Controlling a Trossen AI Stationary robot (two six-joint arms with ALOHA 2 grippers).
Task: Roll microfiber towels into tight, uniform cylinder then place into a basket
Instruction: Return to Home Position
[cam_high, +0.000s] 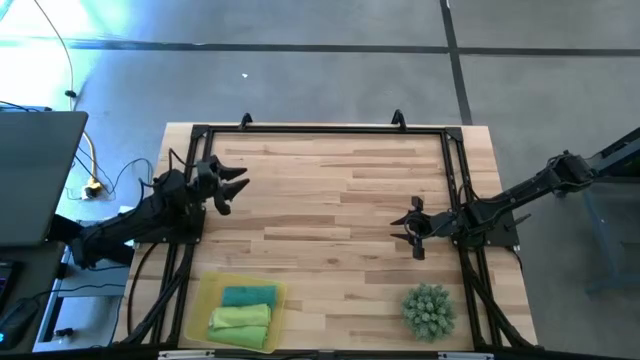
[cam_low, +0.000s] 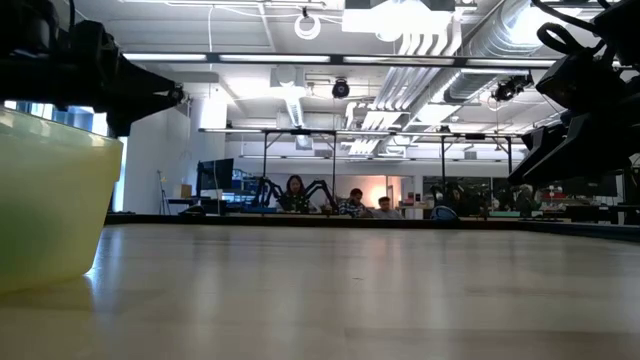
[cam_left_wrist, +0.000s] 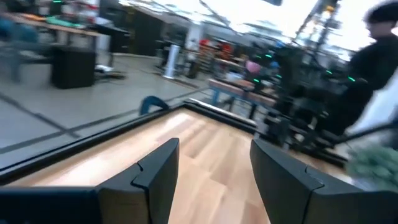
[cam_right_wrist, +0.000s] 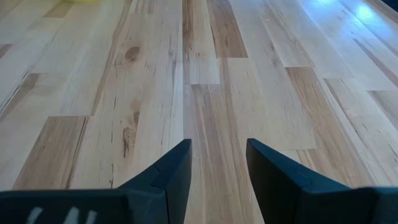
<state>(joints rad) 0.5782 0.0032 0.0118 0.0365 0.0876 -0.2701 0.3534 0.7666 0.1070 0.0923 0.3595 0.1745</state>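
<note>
While left gripper hangs part open and right gripper part open, both empty:
spiky green plant sits lower right; basket, holding rolled towels, lies lower left, below the left gripper.

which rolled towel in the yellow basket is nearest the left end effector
The teal towel: it lies on the basket's side facing the left end effector; the light green towels lie beyond it.
</note>
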